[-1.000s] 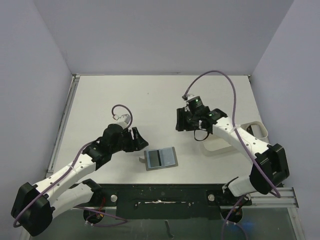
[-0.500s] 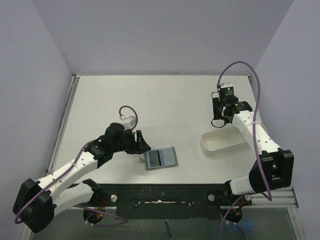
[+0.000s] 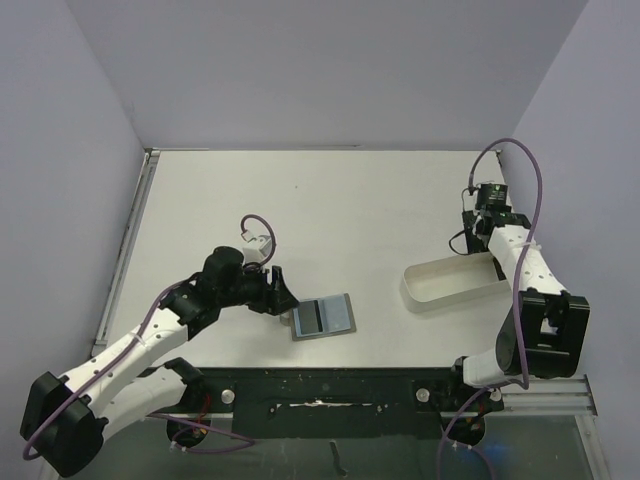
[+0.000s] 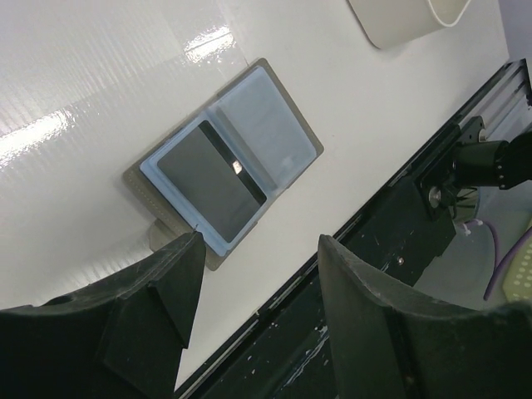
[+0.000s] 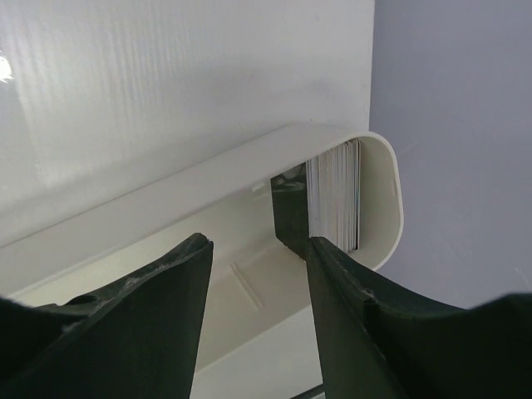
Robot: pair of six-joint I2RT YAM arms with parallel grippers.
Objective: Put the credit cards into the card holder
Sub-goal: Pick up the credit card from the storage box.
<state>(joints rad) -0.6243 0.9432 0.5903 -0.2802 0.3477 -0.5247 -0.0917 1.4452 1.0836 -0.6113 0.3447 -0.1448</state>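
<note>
The card holder (image 3: 338, 314) lies open near the table's front edge, its light blue lining (image 4: 266, 125) facing up. One dark credit card (image 4: 212, 187) sits in its left pocket (image 3: 311, 317). My left gripper (image 4: 262, 249) hovers open and empty just left of the card holder (image 3: 283, 298). A stack of credit cards (image 5: 337, 195) stands on edge at the end of the white tray (image 5: 166, 216). My right gripper (image 5: 258, 245) hangs open above that tray end (image 3: 478, 240). Its right fingertip (image 5: 320, 249) is close to the stack, and nothing is between the fingers.
The white oblong tray (image 3: 445, 285) sits at the right of the table, close to the right wall; its end also shows in the left wrist view (image 4: 407, 21). A black rail (image 3: 320, 385) runs along the table's front edge, just below the card holder.
My right arm has swung from the table's middle to the right, over the tray's far end. The left gripper has crept slightly closer to the card holder. Both openings are unchanged.
</note>
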